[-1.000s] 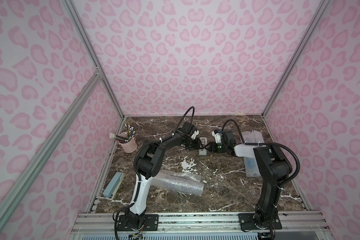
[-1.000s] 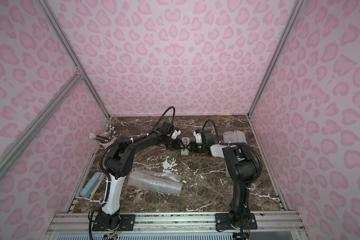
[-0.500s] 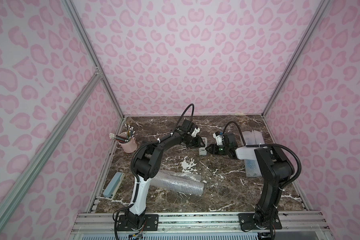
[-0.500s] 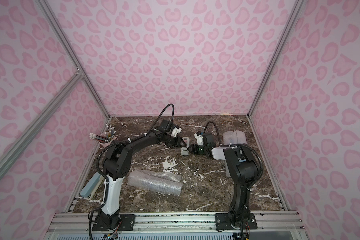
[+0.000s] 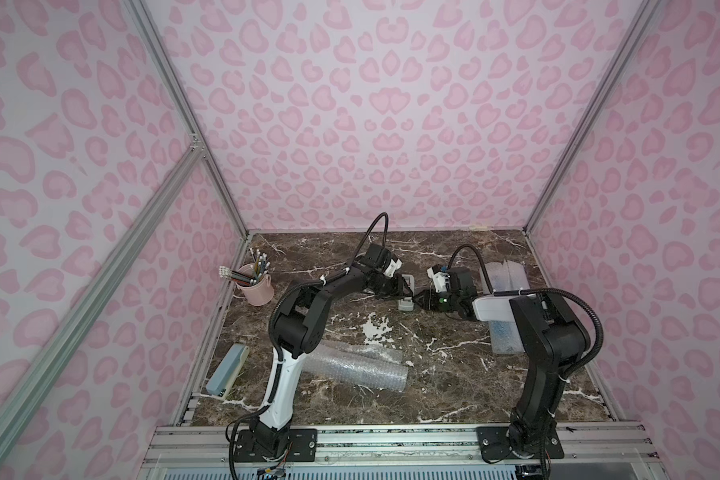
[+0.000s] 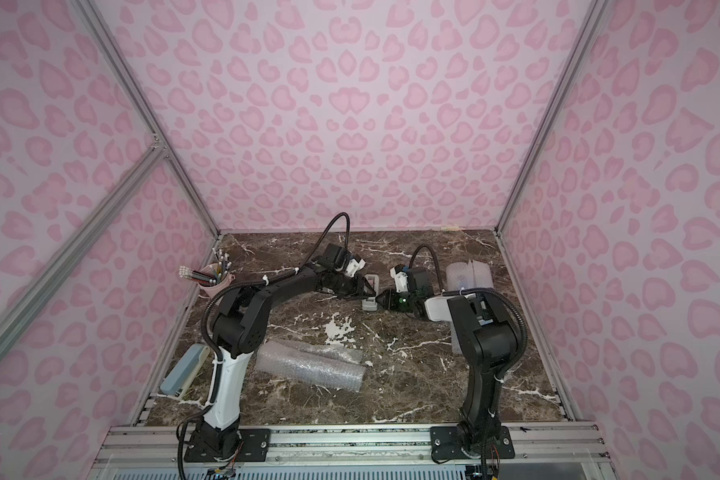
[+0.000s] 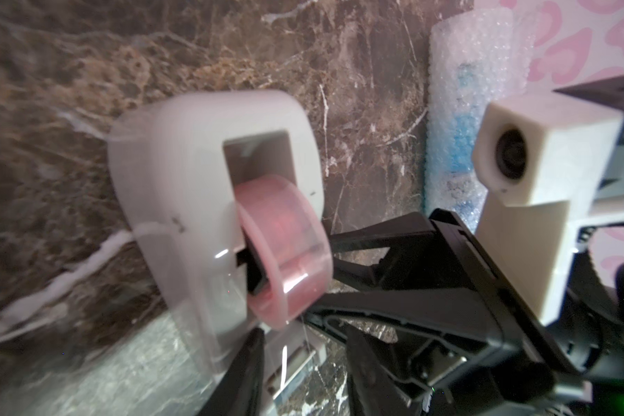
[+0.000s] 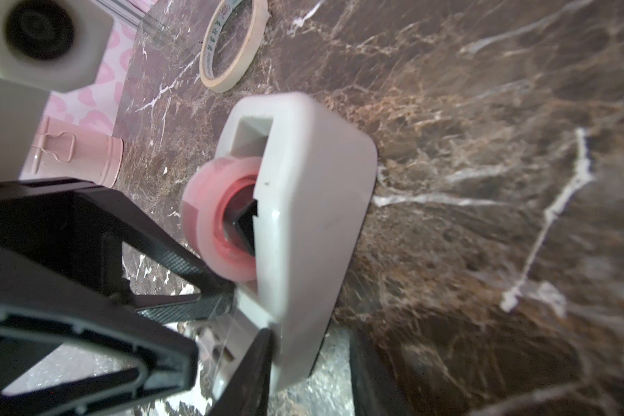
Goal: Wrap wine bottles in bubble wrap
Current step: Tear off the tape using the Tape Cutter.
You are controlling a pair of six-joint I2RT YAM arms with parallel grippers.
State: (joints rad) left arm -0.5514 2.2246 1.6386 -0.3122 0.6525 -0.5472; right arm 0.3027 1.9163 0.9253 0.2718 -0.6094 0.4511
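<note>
White dispenser (image 8: 314,216) is crowding my left gripper (image 8: 220,284) and right gripper (image 7: 319,275), jaws parted, grip untellable; beyond it, wrap (image 7: 483,54) is veiling a bottle (image 7: 460,151).

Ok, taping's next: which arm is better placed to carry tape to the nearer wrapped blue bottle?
Probably right: the wrapped bottle lies by that arm, and the right end effector is at the tape dispenser; the left must reach across.

Soft, even light and sharp top views with bent edges; both wrist views are smeared close up
</note>
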